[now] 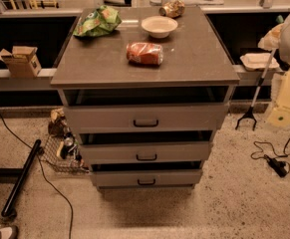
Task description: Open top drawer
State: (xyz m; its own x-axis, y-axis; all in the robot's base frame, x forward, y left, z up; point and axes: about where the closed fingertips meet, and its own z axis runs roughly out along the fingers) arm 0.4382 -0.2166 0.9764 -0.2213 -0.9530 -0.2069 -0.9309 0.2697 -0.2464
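Cabinet's top drawer (145, 117) looks barely open beneath a cluttered tabletop (99, 66).
Robot's gripper in view, open and empty; a jerked pull could roll the can (144, 53) off the front edge.

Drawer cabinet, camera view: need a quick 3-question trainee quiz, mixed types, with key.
1. True or false: the gripper is clamped on the handle of the top drawer.
2. Which item lies nearest the front edge of the cabinet top? A) green bag B) white bowl C) orange can on its side
3. Fill in: the cabinet shows ___ grey drawer fronts, each with a dark handle.

Key: 1 false, the gripper is open in the air; 2 C; 3 three.
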